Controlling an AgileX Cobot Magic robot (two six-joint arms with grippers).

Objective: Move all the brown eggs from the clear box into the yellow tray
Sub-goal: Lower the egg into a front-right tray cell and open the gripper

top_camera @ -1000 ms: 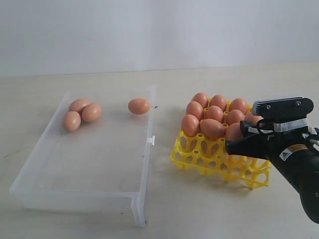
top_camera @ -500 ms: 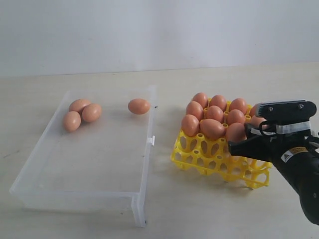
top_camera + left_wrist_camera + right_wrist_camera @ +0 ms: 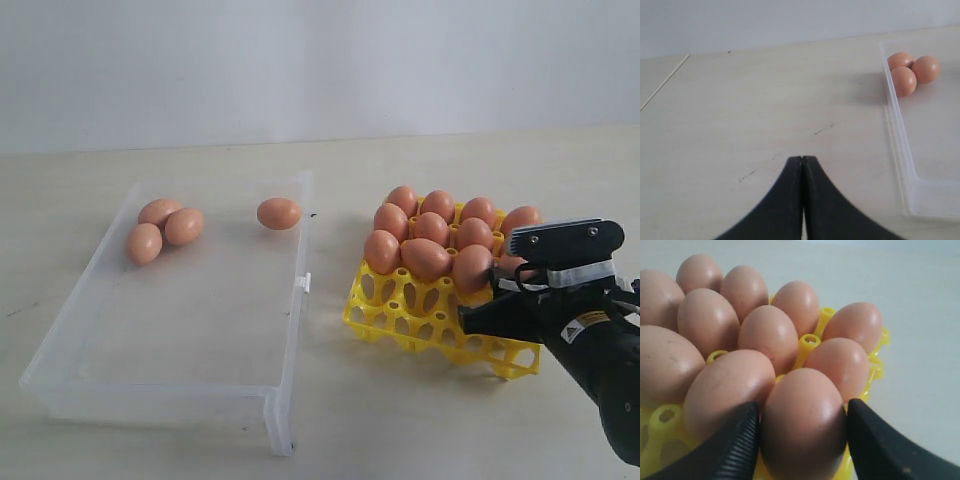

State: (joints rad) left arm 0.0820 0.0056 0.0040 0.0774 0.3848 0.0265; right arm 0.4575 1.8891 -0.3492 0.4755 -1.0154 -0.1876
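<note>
Pale wooden table (image 3: 400,420), white wall (image 3: 300,60)

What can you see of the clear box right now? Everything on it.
The clear box is a shallow rectangular tray of transparent, slightly frosted plastic with low walls and no lid on, lying flat on the pale table, left of the yellow tray with a gap between them. A small latch tab sticks out of its right wall. Inside lie four brown eggs: three clustered in the far left corner, one alone near the far right corner. Neither gripper touches it.
</note>
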